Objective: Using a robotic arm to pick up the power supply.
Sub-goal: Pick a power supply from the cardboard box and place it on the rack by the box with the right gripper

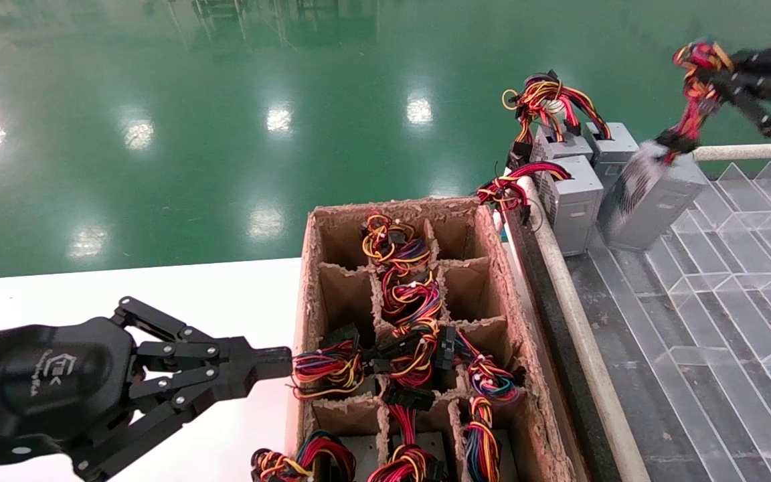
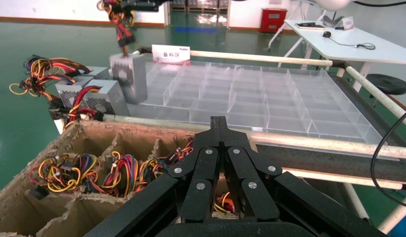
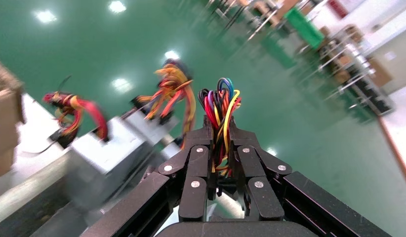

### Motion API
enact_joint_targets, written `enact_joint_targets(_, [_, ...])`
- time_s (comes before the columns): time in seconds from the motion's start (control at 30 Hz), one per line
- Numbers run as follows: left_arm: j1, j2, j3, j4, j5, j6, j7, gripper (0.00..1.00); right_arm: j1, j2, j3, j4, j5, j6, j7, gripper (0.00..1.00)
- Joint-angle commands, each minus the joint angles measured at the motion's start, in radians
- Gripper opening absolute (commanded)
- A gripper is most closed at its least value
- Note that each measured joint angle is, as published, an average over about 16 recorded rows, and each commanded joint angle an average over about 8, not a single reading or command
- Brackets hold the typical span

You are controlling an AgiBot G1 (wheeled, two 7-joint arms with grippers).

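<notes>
Head view: right tool [image 1: 707, 73] at far right, clenched on the wire bundle [image 1: 693, 100] of a grey power supply [image 1: 656, 194], which hangs tilted and blurred just above the clear divider tray [image 1: 747, 281], beside three more supplies [image 1: 569, 194] standing at the tray's far left corner. Right arm cut off by the frame edge. Left tool [image 1: 278, 365] high at near left over the white table [image 1: 225, 294], fingers pressed together with nothing between them, tip touching or just short of wires at the left wall of the cardboard divider box [image 1: 305, 268]; hard to say which. Left wrist view: left tool [image 2: 219, 123] closed, pointing over the box [image 2: 38, 207]; lifted supply [image 2: 129, 74] far off, dangling by its wires. Right wrist view: right tool [image 3: 220, 131] gripping coloured wires [image 3: 221, 106] that stick out past its fingertips; supply below mostly hidden by the fingers, background units [image 3: 107, 148] smeared.
</notes>
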Motion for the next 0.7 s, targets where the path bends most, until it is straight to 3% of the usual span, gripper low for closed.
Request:
enact_joint_targets(0.03, [0.000, 0.000, 0.000, 0.000, 0.000, 0.000, 0.000, 0.00, 0.004, -0.001, 0.007, -0.017, 0.012, -0.001, -0.018, 0.00])
enact_joint_targets(0.4, [0.000, 0.000, 0.000, 0.000, 0.000, 0.000, 0.000, 0.00, 0.001, -0.009, 0.011, -0.075, 0.024, 0.000, -0.078, 0.00])
enact_joint_targets(0.7, [0.000, 0.000, 0.000, 0.000, 0.000, 0.000, 0.000, 0.00, 0.021, -0.062, -0.006, -0.168, -0.011, 0.035, -0.137, 0.00])
